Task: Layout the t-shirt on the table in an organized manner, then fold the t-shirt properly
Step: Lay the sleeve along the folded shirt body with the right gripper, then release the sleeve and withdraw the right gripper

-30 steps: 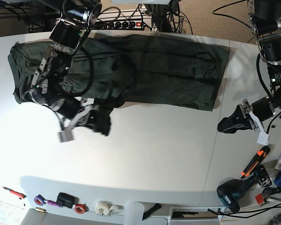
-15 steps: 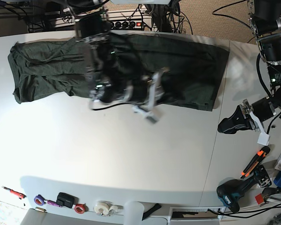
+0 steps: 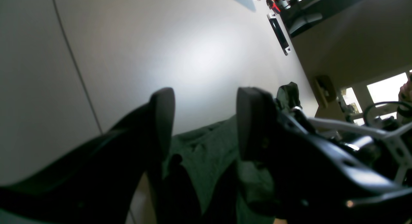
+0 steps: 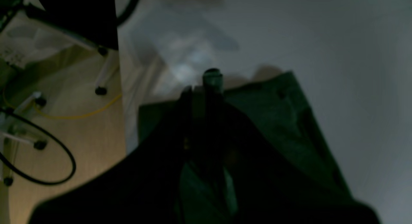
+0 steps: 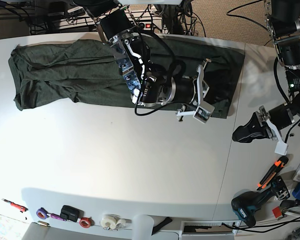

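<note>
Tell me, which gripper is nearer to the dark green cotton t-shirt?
Right. The right gripper is over the dark green cotton t-shirt, near its edge; the left gripper hangs above the white table beside it, apart.

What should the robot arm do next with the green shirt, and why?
Probably lower the right gripper and let the cloth go. Its jaws are pinched shut on a fold of the t-shirt, above the shirt's far end near the table edge. The left gripper waits open, off the shirt. Releasing there would lay the fold flat.
</note>
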`<action>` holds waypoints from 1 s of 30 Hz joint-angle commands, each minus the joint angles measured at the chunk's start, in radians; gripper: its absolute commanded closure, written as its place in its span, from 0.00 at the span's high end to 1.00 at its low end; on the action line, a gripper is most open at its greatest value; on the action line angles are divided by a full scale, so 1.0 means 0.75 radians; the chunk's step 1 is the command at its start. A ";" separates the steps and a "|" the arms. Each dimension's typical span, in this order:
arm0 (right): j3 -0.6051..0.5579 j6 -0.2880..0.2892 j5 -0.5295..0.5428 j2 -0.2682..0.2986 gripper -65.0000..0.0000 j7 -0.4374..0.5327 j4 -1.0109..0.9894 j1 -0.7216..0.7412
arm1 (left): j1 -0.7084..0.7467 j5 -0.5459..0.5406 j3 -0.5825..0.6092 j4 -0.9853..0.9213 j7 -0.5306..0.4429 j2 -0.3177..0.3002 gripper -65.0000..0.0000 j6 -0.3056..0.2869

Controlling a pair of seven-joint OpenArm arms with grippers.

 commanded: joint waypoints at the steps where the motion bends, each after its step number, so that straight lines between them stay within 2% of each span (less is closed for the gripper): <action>1: -0.001 0.002 0.031 -0.015 0.00 0.060 0.025 0.026 | -0.033 -0.037 -0.009 0.019 -0.025 -0.026 0.49 -0.006; 9: -0.001 0.002 0.031 -0.015 0.01 0.186 0.025 0.026 | -0.033 -0.037 -0.009 0.019 -0.060 -0.026 0.49 -0.006; 12: -0.001 0.002 0.031 -0.015 0.29 0.281 0.025 0.026 | -0.033 -0.037 -0.009 0.019 -0.060 -0.026 0.49 -0.006; 14: -0.001 0.002 0.030 -0.015 0.38 0.309 0.025 0.026 | -0.033 -0.037 -0.009 0.019 -0.060 -0.026 0.49 -0.006; 17: 0.002 0.002 0.000 -0.016 0.38 0.312 0.025 0.041 | -0.033 -0.037 -0.009 0.019 -0.060 -0.026 0.49 -0.006; 20: 0.026 0.002 -0.150 -0.016 0.38 0.340 0.026 0.072 | -0.032 -0.037 -0.009 0.019 -0.060 -0.026 0.49 -0.006; 22: 0.074 -0.046 -0.255 -0.015 0.38 0.348 0.026 0.100 | -0.033 -0.037 -0.009 0.019 -0.061 -0.026 0.49 -0.006; 25: 0.204 -0.137 -0.331 -0.015 0.38 0.351 0.041 0.137 | -0.032 -0.037 -0.009 0.019 -0.060 -0.026 0.49 -0.006; 30: 0.507 -0.147 -0.340 -0.013 0.38 0.272 0.193 0.153 | -0.032 -0.037 -0.009 0.019 -0.059 -0.026 0.49 -0.006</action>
